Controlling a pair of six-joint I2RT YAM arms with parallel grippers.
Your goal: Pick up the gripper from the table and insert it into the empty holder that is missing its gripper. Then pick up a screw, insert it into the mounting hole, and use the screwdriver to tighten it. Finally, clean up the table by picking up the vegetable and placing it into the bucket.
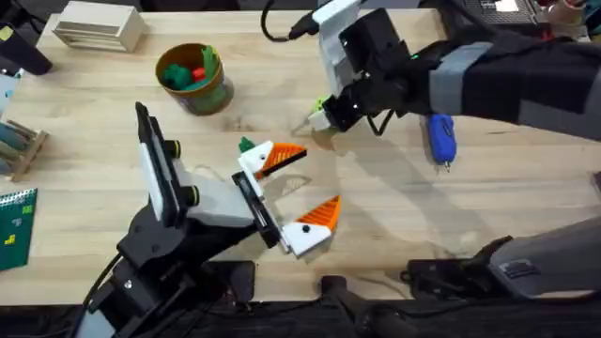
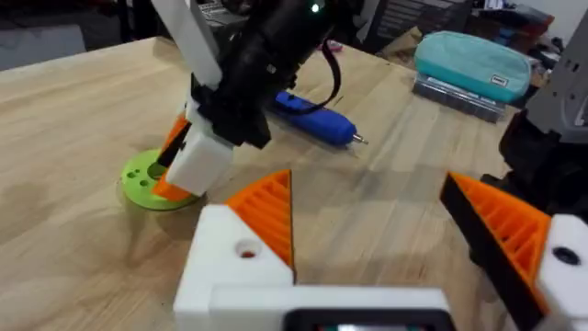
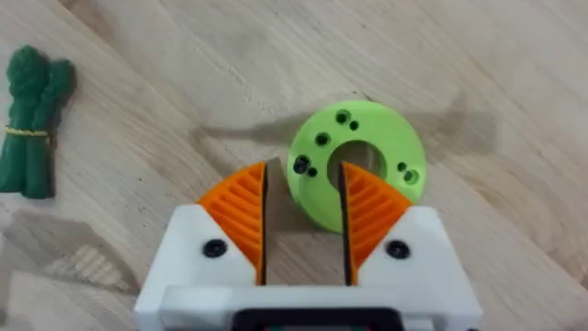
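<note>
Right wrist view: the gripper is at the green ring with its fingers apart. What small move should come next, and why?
Probably close the right gripper on the lime-green ring. Its orange pads stand apart with the ring's near wall between them, one outside the rim and one at the centre hole, so a squeeze should grip it. Whether they are low enough cannot be told.

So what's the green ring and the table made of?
The ring looks like matte lime plastic, maybe 3D-printed: even colour, no shine, neat round holes. The table looks like pale wood with a smooth finish: long grain lines run across it, though it could be a wood-look top.
</note>
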